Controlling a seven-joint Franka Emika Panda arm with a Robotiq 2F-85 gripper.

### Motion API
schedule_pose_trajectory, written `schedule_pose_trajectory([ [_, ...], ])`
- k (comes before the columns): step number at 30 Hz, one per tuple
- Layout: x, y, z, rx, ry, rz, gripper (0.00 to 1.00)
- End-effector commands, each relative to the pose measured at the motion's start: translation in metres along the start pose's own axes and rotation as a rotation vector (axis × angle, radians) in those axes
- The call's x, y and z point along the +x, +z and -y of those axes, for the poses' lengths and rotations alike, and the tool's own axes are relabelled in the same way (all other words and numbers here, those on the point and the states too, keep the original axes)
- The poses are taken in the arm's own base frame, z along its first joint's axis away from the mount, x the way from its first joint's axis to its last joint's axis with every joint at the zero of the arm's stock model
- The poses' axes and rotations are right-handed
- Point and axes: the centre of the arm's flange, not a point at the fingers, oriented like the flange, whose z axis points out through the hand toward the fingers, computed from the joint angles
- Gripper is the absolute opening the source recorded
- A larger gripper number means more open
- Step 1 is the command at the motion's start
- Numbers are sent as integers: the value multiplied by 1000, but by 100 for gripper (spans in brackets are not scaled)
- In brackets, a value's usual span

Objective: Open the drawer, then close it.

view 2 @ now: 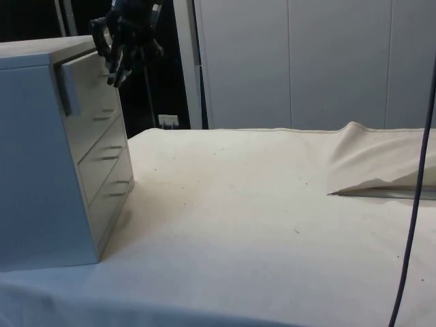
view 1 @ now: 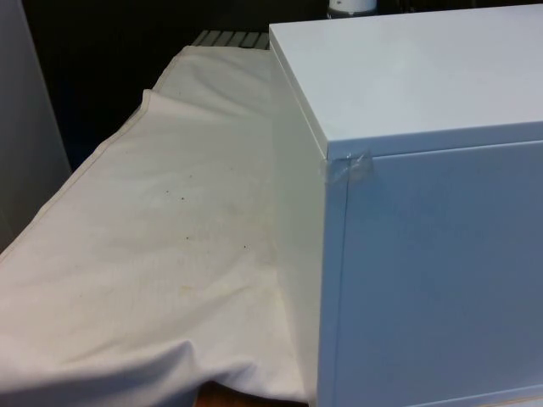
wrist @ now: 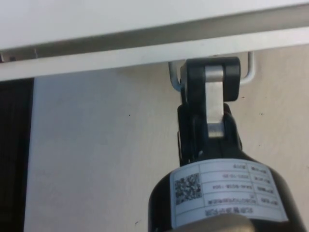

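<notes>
At the chest's (view 2: 41, 163) top drawer (view 2: 92, 95), my gripper (wrist: 210, 77) appears closed on its handle (wrist: 176, 79); handle axis runs horizontal, pull direction straight outward.

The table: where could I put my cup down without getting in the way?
The white cloth lies bare from the chest of drawers out to its raised fold. It is crowded only at the top drawer, where the gripper is at the handle.

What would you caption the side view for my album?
The black gripper at the top drawer of a white chest of drawers on a cloth-covered table.
</notes>
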Motion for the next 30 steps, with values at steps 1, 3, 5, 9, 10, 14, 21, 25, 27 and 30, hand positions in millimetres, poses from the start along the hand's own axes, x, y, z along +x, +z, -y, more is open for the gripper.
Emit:
schedule_pose_trajectory([
  [1, 1, -5, -5, -1, 16, -2, 0],
  [3, 1, -8, -7, 0, 18, 0, 0],
  [5, 0, -8, -8, 0, 18, 2, 0],
  [9, 0, -13, -13, 2, 21, 8, 0],
  [10, 0, -13, -14, 2, 21, 9, 0],
  [14, 1, -10, -12, -2, 10, 13, 0],
  [21, -2, -18, -29, -2, 23, 20, 0],
  [25, -2, -19, -35, -5, 23, 23, 0],
  [27, -2, -20, -37, -5, 24, 23, 0],
  [30, -3, -19, -39, -5, 22, 24, 0],
])
